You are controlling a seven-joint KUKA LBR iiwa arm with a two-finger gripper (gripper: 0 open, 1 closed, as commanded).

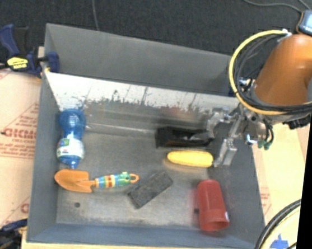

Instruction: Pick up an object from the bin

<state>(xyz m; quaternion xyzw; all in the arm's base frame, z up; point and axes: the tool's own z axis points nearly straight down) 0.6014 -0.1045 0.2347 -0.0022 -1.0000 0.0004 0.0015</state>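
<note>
Readable text in the bin (135, 62): none.
Blue bottle (70, 124), left side of the floor: carries a white and green label (70, 150).
Label print: too small to make out; no brand or number can be told.

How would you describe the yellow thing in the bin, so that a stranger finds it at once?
Look in the grey bin, at its right half, where the gripper hangs. Just left of the gripper lies an oblong thing, set crosswise. It alone is yellow: a black thing lies behind it, a red cylinder nearer the front.
</note>
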